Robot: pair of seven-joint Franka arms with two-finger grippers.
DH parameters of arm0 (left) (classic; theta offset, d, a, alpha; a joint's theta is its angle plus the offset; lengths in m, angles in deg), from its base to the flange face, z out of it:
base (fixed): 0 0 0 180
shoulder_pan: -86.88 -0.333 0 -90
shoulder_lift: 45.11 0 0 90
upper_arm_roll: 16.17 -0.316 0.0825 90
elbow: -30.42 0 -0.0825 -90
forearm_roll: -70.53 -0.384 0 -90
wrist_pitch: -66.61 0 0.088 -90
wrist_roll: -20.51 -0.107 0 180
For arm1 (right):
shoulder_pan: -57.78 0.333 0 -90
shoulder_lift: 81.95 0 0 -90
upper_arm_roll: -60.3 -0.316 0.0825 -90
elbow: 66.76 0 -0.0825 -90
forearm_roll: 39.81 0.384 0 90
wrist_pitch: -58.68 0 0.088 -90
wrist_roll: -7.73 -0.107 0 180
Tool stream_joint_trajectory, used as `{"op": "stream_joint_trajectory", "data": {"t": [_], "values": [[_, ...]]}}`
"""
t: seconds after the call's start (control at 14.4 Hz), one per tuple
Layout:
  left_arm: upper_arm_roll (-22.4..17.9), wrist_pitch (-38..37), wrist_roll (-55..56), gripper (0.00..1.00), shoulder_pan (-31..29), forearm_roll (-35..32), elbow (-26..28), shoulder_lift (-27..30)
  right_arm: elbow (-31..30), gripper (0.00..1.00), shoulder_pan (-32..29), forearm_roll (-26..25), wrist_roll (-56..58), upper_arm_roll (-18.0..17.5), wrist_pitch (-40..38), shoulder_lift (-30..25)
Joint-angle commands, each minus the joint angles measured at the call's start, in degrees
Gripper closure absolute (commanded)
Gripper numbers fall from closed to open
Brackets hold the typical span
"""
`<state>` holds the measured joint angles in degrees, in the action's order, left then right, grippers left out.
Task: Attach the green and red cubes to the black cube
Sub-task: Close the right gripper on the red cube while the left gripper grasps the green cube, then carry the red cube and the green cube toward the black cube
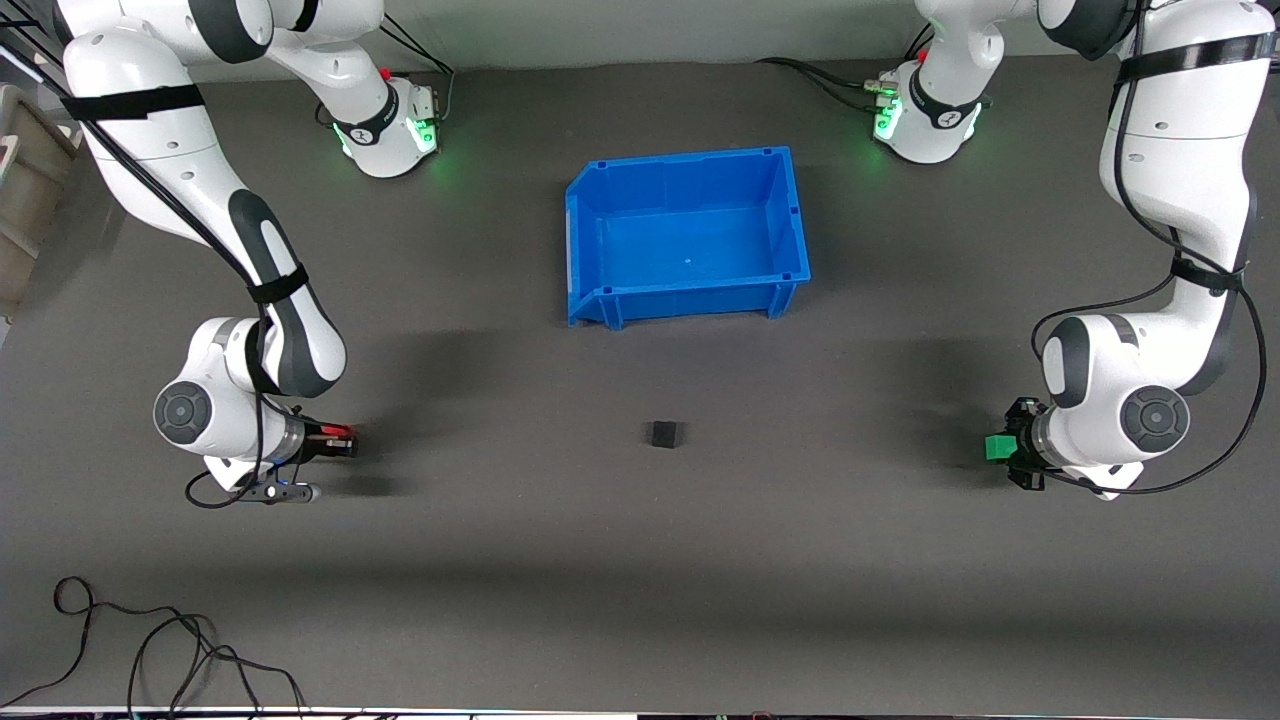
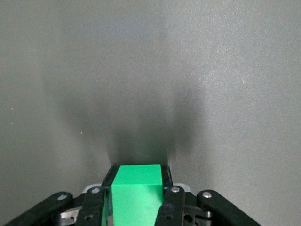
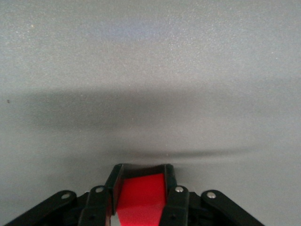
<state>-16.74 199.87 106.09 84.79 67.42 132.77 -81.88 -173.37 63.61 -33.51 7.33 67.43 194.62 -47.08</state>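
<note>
Hiding red cube (image 3: pixel 141 200) between fingers (image 3: pixel 114 186)

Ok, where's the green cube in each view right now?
Front view: green cube held in the left gripper, at the left arm's end of the table, over the grey mat.
Left wrist view: clamped between the black fingers.
Right wrist view: not in it.
Shared landmark: the grey mat.

Green cube (image 1: pixel 996 447), bright solid green; red cube (image 1: pixel 341 435), bright solid red; black cube (image 1: pixel 663 434), matte black. Bin (image 1: pixel 605 300), plain saturated blue. Desk (image 1: pixel 640 560), uniform dark grey.
</note>
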Motion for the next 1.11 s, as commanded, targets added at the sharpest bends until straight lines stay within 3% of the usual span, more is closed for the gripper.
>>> {"op": "stream_joint_trajectory", "data": {"t": [0.0, 0.21, 0.49, 0.77, 1.04], "values": [[-0.1, -1.4, 1.6, 1.00, 0.6, -0.7, -2.3, 0.7, -0.6, 1.00, 0.7, 6.9, -8.9, 0.1, -7.1, -6.1], [0.1, -6.2, 5.8, 1.00, 1.5, -0.6, -7.9, 0.3, 2.2, 1.00, 0.7, 8.5, -17.9, 0.0, -13.8, -8.1], [0.3, -8.4, 8.5, 1.00, 2.5, -0.4, -8.5, 0.7, 2.0, 1.00, 0.6, 10.0, -18.2, 0.1, -17.7, -11.8], [0.5, -10.3, 17.8, 1.00, 8.3, -0.1, -10.3, 0.7, 2.2, 1.00, 3.1, 10.2, -31.2, -0.1, -17.7, -13.1], [2.4, -14.4, 25.1, 1.00, 14.6, 1.8, -14.1, 0.2, 2.9, 1.00, 7.0, 17.6, -41.9, -0.2, -17.6, -12.5]]}}
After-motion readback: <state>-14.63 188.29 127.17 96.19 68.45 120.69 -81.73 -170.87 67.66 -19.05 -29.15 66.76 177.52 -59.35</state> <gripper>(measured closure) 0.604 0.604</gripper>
